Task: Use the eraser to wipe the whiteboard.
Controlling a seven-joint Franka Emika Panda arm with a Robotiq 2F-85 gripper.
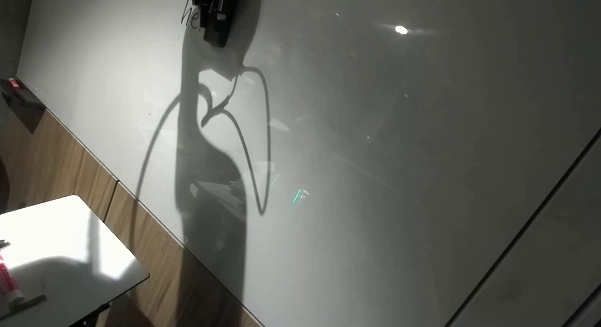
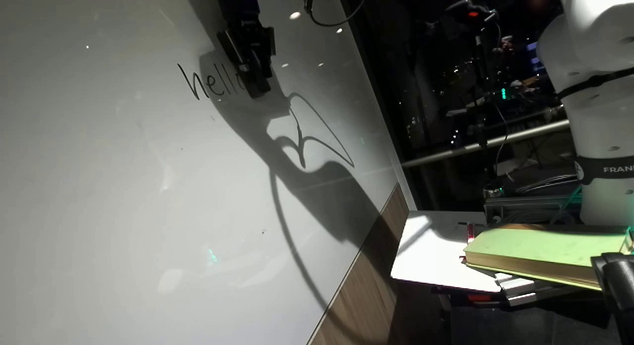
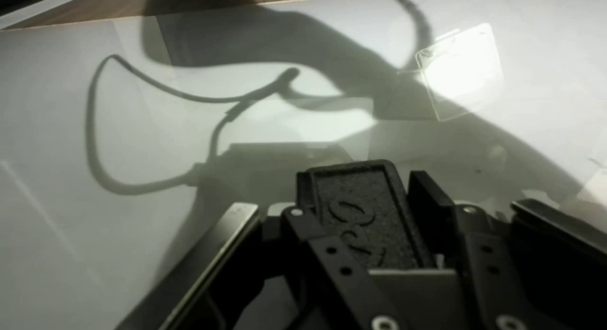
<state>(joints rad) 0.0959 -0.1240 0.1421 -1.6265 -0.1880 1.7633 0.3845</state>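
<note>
Glossy grey-white whiteboard (image 2: 124,196): black jointed claw (image 3: 363,178) clamped on dark oblong eraser (image 3: 367,216) near black handwriting (image 2: 213,82); press flat, sweep across.

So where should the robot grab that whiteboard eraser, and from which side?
By its two long edges, probably, as the gripper has it: the whiteboard eraser is a flat oblong, narrow enough to fit between the fingers. Coming from the face with curly marks looks best, since the opposite face should stay free for the whiteboard.

The white arm (image 2: 602,122) wears black bands (image 2: 596,173); its fingers (image 3: 428,197) are black.
</note>
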